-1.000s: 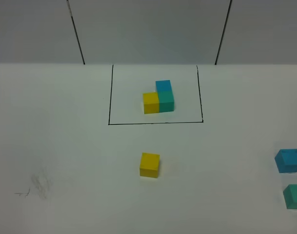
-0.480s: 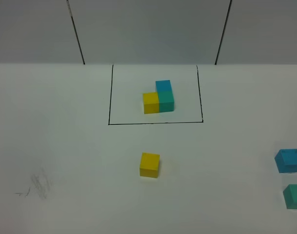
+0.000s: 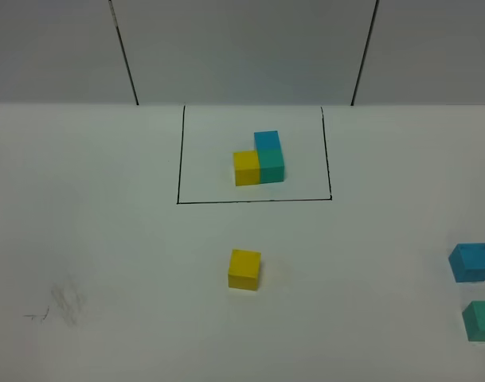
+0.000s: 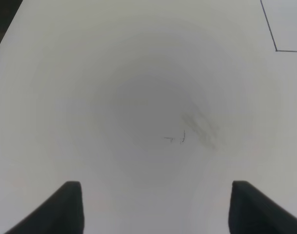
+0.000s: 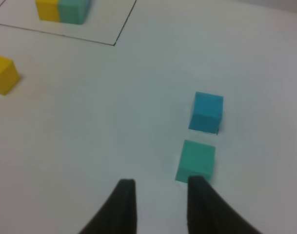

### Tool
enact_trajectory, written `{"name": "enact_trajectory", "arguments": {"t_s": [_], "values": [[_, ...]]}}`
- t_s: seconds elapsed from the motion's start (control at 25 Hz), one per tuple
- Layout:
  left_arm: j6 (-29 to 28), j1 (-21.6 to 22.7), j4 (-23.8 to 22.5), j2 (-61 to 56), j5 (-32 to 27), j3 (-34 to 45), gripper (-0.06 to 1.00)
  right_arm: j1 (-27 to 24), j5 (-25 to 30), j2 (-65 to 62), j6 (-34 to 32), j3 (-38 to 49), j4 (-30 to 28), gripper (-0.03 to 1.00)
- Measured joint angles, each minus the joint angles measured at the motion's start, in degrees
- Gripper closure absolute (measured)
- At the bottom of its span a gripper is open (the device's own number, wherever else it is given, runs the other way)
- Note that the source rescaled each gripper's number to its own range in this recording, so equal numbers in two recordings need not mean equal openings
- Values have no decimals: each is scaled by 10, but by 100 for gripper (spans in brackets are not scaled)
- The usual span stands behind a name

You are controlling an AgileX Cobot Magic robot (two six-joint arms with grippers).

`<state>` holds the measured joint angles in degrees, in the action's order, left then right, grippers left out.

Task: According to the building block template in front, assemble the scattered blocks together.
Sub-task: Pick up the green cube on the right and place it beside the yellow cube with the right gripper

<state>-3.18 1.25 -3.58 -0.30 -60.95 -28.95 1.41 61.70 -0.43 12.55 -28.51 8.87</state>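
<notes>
The template (image 3: 259, 159), a joined yellow, teal-green and sky-blue L, sits inside a black drawn rectangle (image 3: 254, 201) at the table's far middle. The loose yellow cube (image 3: 244, 269) lies in front of the rectangle. The loose sky-blue cube (image 3: 471, 263) and teal-green cube (image 3: 482, 320) lie at the right edge. No gripper shows in the exterior view. In the right wrist view my right gripper (image 5: 160, 187) is open and empty, with one fingertip (image 5: 197, 183) just short of the teal-green cube (image 5: 196, 160); the sky-blue cube (image 5: 207, 112) lies beyond it. My left gripper (image 4: 155, 195) is wide open over bare table.
A faint pencil smudge (image 3: 65, 302) marks the white table at the front left; it also shows in the left wrist view (image 4: 197, 129). A grey wall with two dark seams (image 3: 124, 56) stands behind the table. A corner of the rectangle (image 4: 276, 48) shows in the left wrist view.
</notes>
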Motion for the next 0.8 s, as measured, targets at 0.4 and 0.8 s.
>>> {"name": "enact_trajectory", "arguments": {"t_s": [0.4,0.8], "values": [[0,0,0,0,0,0,55,0,0,0,-16,0,2,96],[0,0,0,0,0,0,56,0,-8,59,-85,1,-13,34]]}}
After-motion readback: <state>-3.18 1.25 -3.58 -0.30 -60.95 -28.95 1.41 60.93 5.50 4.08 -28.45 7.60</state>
